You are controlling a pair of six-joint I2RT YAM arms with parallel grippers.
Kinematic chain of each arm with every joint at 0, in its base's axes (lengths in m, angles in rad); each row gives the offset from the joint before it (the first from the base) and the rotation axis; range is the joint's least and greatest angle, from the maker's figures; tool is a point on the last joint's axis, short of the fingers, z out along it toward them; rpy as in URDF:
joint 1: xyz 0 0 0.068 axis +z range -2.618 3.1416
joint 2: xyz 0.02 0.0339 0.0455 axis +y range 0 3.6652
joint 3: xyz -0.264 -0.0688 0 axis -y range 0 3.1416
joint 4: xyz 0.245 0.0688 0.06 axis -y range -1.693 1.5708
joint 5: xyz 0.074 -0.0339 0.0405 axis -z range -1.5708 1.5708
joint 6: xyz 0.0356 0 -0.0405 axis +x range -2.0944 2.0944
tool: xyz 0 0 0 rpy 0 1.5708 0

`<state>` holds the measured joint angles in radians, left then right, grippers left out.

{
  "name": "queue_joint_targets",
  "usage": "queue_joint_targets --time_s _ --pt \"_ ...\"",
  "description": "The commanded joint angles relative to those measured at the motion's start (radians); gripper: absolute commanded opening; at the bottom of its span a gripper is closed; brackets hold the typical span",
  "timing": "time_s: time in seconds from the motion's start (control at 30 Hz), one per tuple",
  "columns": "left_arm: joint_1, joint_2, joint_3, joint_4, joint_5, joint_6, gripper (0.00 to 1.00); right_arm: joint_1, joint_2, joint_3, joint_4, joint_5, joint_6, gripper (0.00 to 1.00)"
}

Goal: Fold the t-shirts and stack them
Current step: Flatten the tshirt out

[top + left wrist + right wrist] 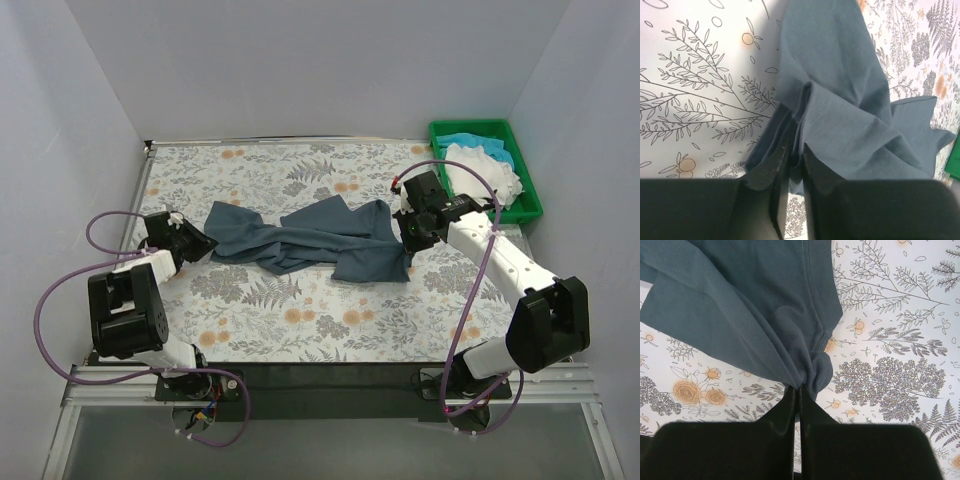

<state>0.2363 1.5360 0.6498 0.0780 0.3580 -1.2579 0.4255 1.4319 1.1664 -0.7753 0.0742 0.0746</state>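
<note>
White-walled booth around a floral-print counter (300,320), viewed from above. Near the middle, slate blue-grey t-shirt (310,240), crumpled and twisted, long axis from 9 o'clock to 3 o'clock. Left gripper (203,245) at the 9 o'clock end, clamped on a bunched edge, cloth pinched between its fingers in the wrist view. Right gripper (406,238) at the 3 o'clock end, fingers pressed together on a knot of fabric beside a stitched seam. Both arms equally close, each at its own end; likely next, a pull apart along that axis to flatten the cloth. Off at 2 o'clock, green tray (531,190) with white t-shirt (485,172) and turquoise t-shirt (465,140) heaped inside, outlines hard to read. Sleeves and collar of the held garment lost in folds; front or back impossible to tell.
</note>
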Motion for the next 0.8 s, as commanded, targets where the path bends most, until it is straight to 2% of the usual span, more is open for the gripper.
queue_joint_targets --time_s 0.0,0.03,0.13,0.3,0.43,0.6,0.77 --pt "0.000 -0.080 0.053 -0.036 -0.014 0.002 0.15 -0.002 -0.039 -0.002 0.022 -0.001 -0.006 0.01" --pt "0.001 -0.085 0.077 -0.073 -0.020 -0.003 0.07 -0.001 -0.039 -0.004 0.024 0.004 -0.004 0.01" --pt "0.000 -0.114 0.117 -0.168 -0.039 -0.012 0.01 -0.001 -0.036 -0.007 0.024 0.022 -0.001 0.01" --pt "0.000 -0.160 0.204 -0.357 -0.117 -0.038 0.00 -0.002 -0.034 -0.002 -0.002 0.081 0.004 0.01" --pt "0.000 -0.194 0.312 -0.582 -0.284 -0.044 0.00 -0.014 -0.033 0.035 -0.045 0.138 0.014 0.01" --pt "0.000 -0.277 0.367 -0.641 -0.346 -0.046 0.00 -0.036 0.030 0.171 -0.142 0.085 0.036 0.01" --pt "0.001 -0.234 0.335 -0.610 -0.308 -0.060 0.00 -0.106 0.185 0.329 -0.116 0.058 0.042 0.01"
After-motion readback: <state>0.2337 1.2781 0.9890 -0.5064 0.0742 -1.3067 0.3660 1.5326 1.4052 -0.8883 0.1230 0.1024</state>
